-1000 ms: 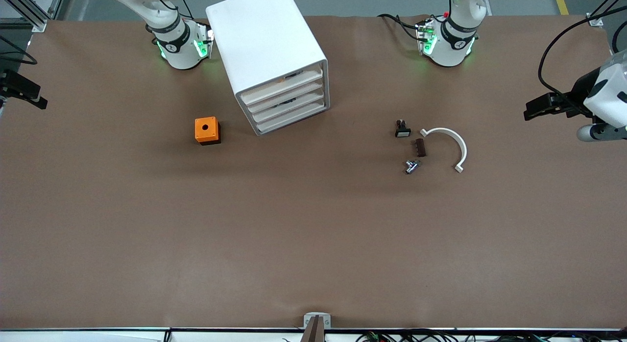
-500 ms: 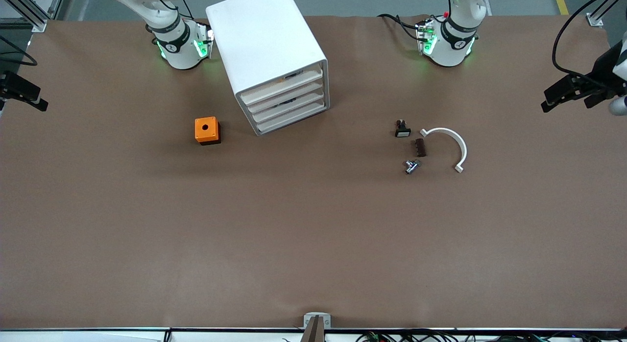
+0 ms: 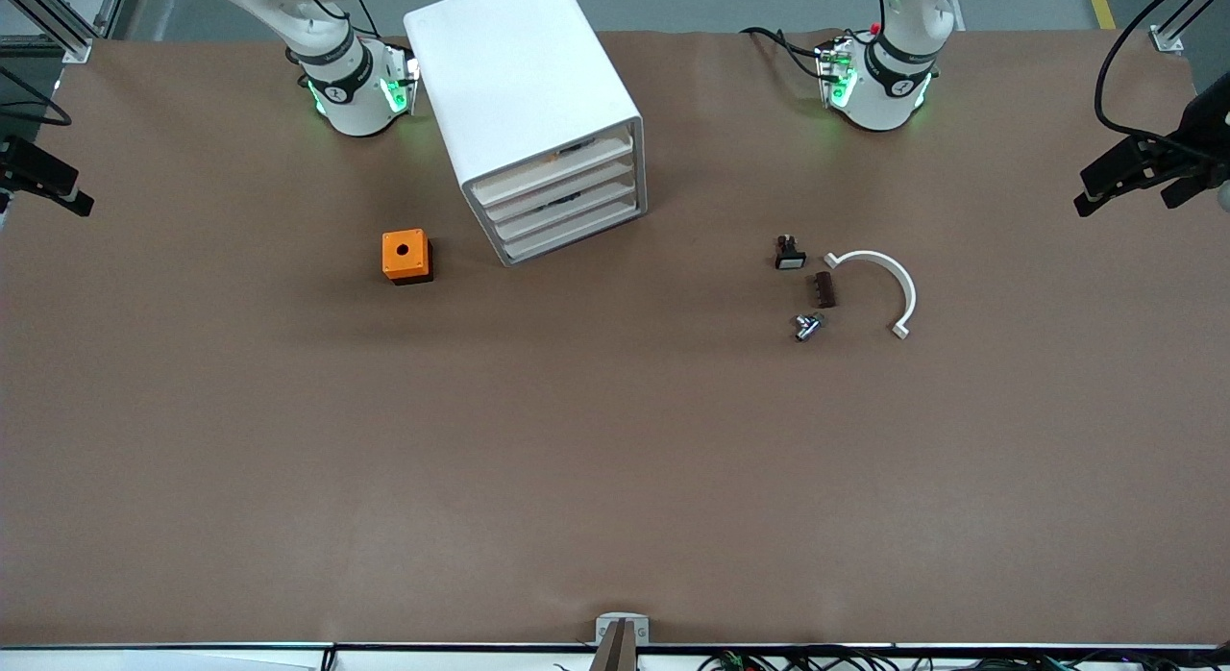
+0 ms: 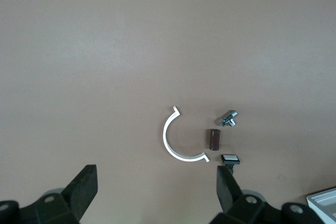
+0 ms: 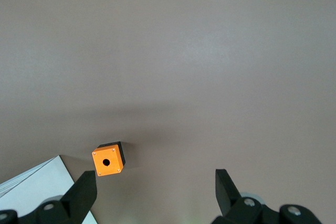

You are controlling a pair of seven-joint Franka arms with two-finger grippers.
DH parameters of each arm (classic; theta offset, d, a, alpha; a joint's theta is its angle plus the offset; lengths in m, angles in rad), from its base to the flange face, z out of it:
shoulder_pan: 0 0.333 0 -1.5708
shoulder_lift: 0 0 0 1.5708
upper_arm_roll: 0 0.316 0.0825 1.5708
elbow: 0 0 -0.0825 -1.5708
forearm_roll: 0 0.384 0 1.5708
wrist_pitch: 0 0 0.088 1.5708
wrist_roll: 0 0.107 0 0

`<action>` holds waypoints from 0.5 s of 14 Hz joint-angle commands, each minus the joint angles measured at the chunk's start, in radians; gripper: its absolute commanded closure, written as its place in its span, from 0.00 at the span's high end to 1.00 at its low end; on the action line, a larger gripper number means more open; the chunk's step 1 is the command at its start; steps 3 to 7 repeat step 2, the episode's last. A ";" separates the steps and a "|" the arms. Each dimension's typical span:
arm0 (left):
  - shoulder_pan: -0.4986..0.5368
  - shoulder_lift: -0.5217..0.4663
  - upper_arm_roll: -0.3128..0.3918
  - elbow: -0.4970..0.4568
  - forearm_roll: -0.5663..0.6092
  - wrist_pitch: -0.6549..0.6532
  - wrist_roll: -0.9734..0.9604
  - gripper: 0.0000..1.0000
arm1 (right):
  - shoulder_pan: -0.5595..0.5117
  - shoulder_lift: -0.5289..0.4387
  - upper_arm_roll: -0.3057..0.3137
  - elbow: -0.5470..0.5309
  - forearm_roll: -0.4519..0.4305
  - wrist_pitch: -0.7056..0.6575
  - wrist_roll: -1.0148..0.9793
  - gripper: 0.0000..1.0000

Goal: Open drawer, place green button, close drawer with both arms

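Note:
The white cabinet (image 3: 524,85) stands near the right arm's base. Its four drawers look shut. The third drawer (image 3: 567,215) has a dark speck at its top edge, and I cannot tell what it is. No green-capped button shows in any view. My left gripper (image 3: 1122,202) is open and empty, high over the table's edge at the left arm's end; its wrist view (image 4: 156,182) looks down on the small parts. My right gripper (image 3: 43,195) is open and empty over the table's other end (image 5: 154,182).
An orange cube with a hole (image 3: 406,256) (image 5: 108,161) sits beside the cabinet. Toward the left arm's end lie a black switch with a white face (image 3: 790,254) (image 4: 230,159), a brown block (image 3: 824,289), a metal fitting (image 3: 805,326) and a white arc (image 3: 879,282) (image 4: 176,140).
The left arm has drawn back toward its end of the table, its white wrist leaving the view. The right gripper has hardly moved. Nothing on the table has moved.

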 commanded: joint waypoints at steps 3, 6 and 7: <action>-0.001 0.004 -0.006 0.016 0.004 0.002 0.003 1.00 | 0.004 -0.028 -0.001 -0.031 0.009 0.010 0.012 1.00; -0.001 0.004 -0.006 0.016 0.004 0.002 0.003 1.00 | 0.004 -0.028 -0.001 -0.031 0.009 0.010 0.012 1.00; -0.001 0.004 -0.006 0.016 0.004 0.002 0.003 1.00 | 0.004 -0.028 -0.001 -0.031 0.009 0.010 0.012 1.00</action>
